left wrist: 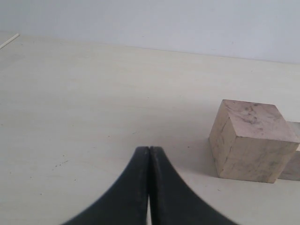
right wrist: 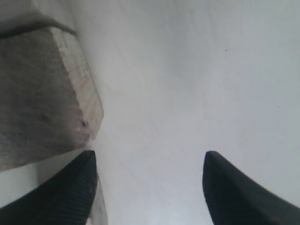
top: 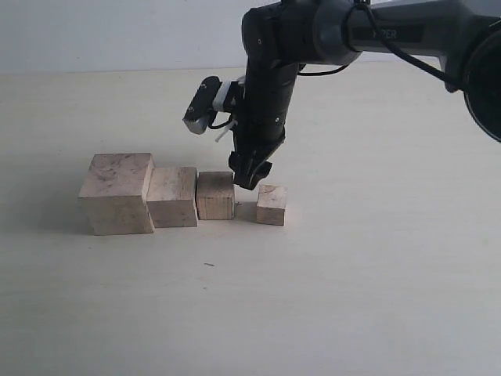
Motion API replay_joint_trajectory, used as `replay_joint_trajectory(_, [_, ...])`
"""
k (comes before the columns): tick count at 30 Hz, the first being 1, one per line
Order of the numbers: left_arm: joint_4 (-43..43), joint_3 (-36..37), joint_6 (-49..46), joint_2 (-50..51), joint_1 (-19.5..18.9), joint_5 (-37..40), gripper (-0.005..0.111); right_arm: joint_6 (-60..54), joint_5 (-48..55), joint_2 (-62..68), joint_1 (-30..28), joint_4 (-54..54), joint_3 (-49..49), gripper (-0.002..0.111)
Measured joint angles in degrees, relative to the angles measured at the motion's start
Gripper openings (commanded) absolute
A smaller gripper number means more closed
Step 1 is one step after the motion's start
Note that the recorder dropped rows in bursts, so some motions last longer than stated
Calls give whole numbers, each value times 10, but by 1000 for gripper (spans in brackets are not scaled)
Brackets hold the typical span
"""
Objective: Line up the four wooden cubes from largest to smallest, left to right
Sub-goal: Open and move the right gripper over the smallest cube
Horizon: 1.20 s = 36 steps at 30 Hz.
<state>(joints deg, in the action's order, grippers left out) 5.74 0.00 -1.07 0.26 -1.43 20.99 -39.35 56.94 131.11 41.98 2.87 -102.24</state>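
Currently, order is correct but spacing is uneven. The four wooden cubes stand in one row on the tabletop (top: pixel 376 274), descending in size from left to right in the exterior view.

- Item 1, largest cube (top: pixel 117 193): far left, tight against item 2.
- Item 2, second cube (top: pixel 173 197): close beside item 3.
- Item 3, third cube (top: pixel 216 196): third in line.
- Item 4, smallest cube (top: pixel 272 204): far right, parted from item 3 by a clear gap.

Judgement: sorting looks done; at most, closing that gap remains.

Material: pale tan wood with faint grain, darker mottling on the faces, crisp square edges, and a matte finish. The tabletop is smooth, off-white and matte.

Tooling: the right claw (top: pixel 250 174) is black, with tapered fingers and a ribbed pad. It is spread wide, holds nothing, and hangs just above the gap between items 3 and 4. The left claw (left wrist: pixel 149 187) has its fingers pressed together and is empty, high over bare tabletop near item 1.
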Motion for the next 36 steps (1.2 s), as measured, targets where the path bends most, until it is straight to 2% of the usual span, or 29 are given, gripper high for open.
replay_joint_trajectory(11, [0,0,0,0,0,0,0,0,-4,0,0,25,0,62])
replay_joint_trajectory(22, [0,0,0,0,0,0,0,80,44,-76,0,-42,0,62])
replay_joint_trajectory(29, [0,0,0,0,0,0,0,80,88,-130,-17,-39,4,62])
replay_joint_trajectory(36, [0,0,0,0,0,0,0,29,99,-148,-18,-17,66,62])
